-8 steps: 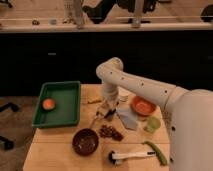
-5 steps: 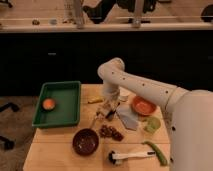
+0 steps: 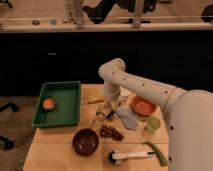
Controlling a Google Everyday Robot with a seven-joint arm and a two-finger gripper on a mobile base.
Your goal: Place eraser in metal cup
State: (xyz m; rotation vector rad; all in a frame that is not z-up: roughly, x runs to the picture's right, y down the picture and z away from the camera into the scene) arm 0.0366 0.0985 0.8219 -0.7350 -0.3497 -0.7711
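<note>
**Gripper hanging low at the table's middle**

The gripper [image 3: 106, 112] is hanging just above the wooden table [image 3: 52, 150], pointing down from the white arm [image 3: 137, 86]. Whether it is holding anything, or how wide it is standing, cannot be told. The eraser and the metal cup are not showing clearly enough to pick out among the small pale shapes under the gripper. A grey cloth [image 3: 127, 119] is lying just beside it, with an orange plate [image 3: 143, 105] and a green cup [image 3: 152, 125] sitting beyond. A brown cluster [image 3: 111, 132] and a dark bowl [image 3: 85, 141] are sitting nearer the front. A green tray [image 3: 60, 117] is holding an orange ball [image 3: 49, 104] toward the picture's left.
</note>
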